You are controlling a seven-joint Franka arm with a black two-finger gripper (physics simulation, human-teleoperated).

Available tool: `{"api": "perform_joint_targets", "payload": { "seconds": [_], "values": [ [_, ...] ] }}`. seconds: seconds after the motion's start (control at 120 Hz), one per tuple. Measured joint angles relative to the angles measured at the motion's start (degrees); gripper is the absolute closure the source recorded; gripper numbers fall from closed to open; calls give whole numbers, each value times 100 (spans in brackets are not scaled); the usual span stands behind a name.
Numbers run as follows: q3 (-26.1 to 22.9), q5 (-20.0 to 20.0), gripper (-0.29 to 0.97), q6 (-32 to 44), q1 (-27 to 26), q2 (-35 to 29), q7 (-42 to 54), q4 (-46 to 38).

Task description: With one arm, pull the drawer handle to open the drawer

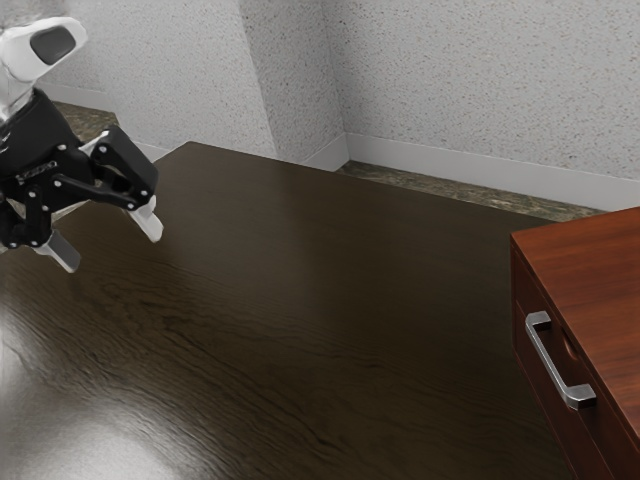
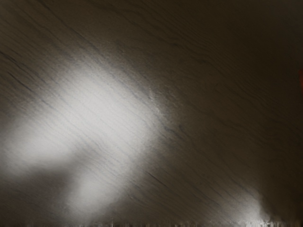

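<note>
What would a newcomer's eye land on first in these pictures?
Probably the black tool, hanging open above the dark wooden table at the exterior view's left. Next, the reddish cabinet at the exterior view's lower right, with its silver drawer handle untouched. The wrist view catches a pale glare on the table's grain.

Reddish-brown drawer (image 1: 560, 400), silver handle (image 1: 558, 360), dark wood-grain table (image 1: 300, 330), speckled grey wall (image 1: 450, 70).

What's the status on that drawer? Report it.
Nothing done yet: the drawer looks shut. In hand: the gripper hangs open over the table at the exterior view's left, far from the handle. Left: reach the handle, grip it, pull.
</note>
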Motion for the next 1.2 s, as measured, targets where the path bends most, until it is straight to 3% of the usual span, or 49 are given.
{"api": "perform_joint_targets", "payload": {
  "seconds": [0.117, 0.25, 0.375, 0.442, 0.5, 0.608, 0.808, 0.975, 1.083, 1.2],
  "values": [
    [-771, -651, 0, 666, 516, -111, -175, -317],
    [-1556, -1096, 1, 1164, 1181, -503, -383, -664],
    [-2003, -1322, 4, 1619, 1509, -326, -504, -780],
    [-2818, -1429, 4, 1991, 2134, -182, -564, -809],
    [-3207, -1532, 3, 2297, 2431, -143, -616, -840],
    [-3416, -1681, 2, 2745, 2571, -24, -707, -863],
    [-3941, -2361, 1, 3196, 2971, 67, -858, -904],
    [-4295, -2788, 6, 3046, 3012, 88, -960, -839],
    [-4762, -2944, 10, 2983, 3480, 80, -1009, -698],
    [-4955, -3265, 10, 2956, 3603, 47, -1052, -736]
  ]
}}
